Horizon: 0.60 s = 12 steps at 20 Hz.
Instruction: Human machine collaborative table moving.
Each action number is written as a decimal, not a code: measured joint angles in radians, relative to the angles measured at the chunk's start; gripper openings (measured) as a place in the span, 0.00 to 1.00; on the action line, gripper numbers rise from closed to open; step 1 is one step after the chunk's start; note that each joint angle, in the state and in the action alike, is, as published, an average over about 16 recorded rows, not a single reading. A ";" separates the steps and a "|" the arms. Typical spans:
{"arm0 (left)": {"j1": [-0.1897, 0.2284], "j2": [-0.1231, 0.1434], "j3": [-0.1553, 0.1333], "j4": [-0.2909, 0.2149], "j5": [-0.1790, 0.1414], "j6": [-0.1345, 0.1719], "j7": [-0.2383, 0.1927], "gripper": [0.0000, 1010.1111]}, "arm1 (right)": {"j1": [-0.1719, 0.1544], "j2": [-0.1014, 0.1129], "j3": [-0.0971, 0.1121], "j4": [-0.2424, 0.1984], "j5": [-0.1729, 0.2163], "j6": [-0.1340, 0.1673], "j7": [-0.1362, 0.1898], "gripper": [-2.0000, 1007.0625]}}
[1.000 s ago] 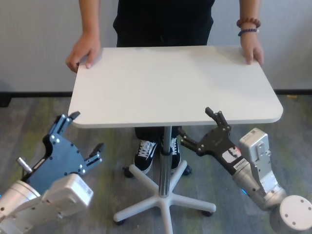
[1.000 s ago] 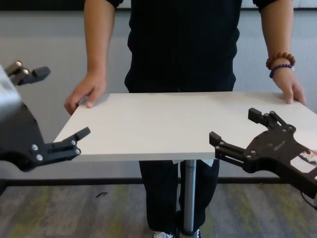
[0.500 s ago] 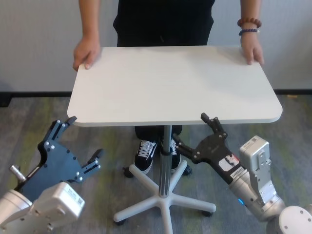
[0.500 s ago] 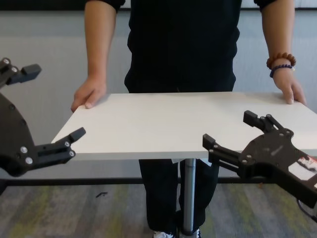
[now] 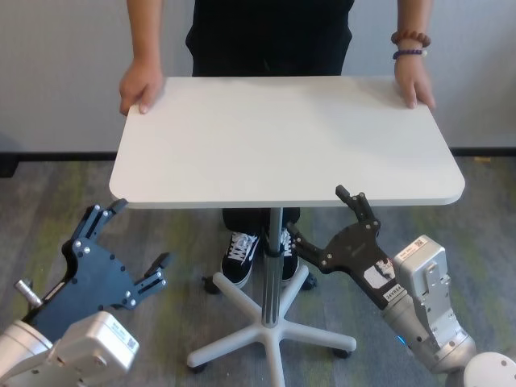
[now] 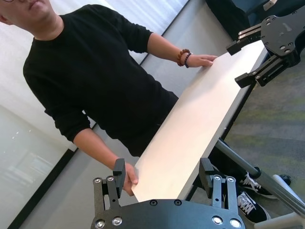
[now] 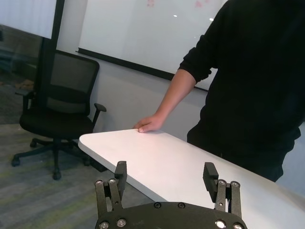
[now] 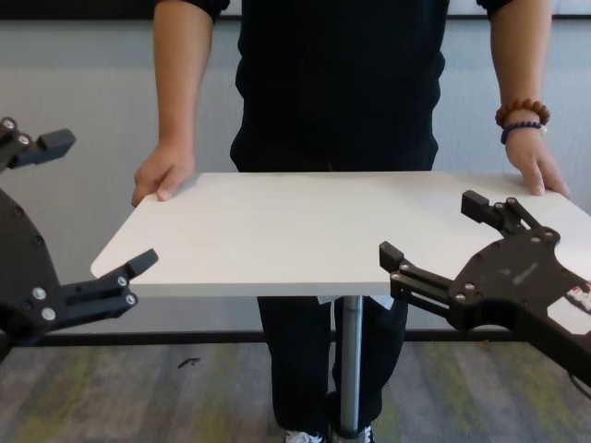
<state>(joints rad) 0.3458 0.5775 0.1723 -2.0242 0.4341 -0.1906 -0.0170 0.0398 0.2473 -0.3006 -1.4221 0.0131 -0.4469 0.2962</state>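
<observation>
The white table (image 5: pixel 282 137) (image 8: pixel 305 231) stands on its silver pole (image 5: pixel 274 266) between me and the human (image 5: pixel 270 36) in black. The human holds both far corners, one hand (image 5: pixel 141 85) on the left and the braceleted hand (image 5: pixel 414 81) on the right. My left gripper (image 5: pixel 141 234) (image 8: pixel 102 201) is open, just short of the near left corner, touching nothing. My right gripper (image 5: pixel 321 214) (image 8: pixel 430 226) is open at the near edge right of the pole, with nothing between its fingers. Both wrist views show the tabletop (image 6: pixel 190 129) (image 7: pixel 181 167) beyond open fingers.
The table's white star base (image 5: pixel 274 330) with castors spreads on grey carpet between my arms. The human's black sneakers (image 5: pixel 240 254) stand behind the pole. A black office chair (image 7: pixel 57 119) sits off to one side, by a wall.
Both grippers have drawn slightly back and down from the table's near edge, still open. The human's hand at the left corner has shifted its hold a little.
</observation>
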 joint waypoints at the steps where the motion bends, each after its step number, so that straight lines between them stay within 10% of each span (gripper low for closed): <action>1: 0.001 0.000 0.000 0.000 0.001 -0.001 0.000 0.99 | -0.002 0.000 0.000 -0.003 -0.005 0.000 -0.003 1.00; 12: -0.002 -0.001 0.001 0.003 0.000 -0.002 0.000 0.99 | -0.001 0.001 0.000 -0.002 -0.010 -0.002 0.000 1.00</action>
<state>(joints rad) 0.3438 0.5769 0.1733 -2.0216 0.4343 -0.1922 -0.0171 0.0389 0.2486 -0.3005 -1.4243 0.0027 -0.4484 0.2963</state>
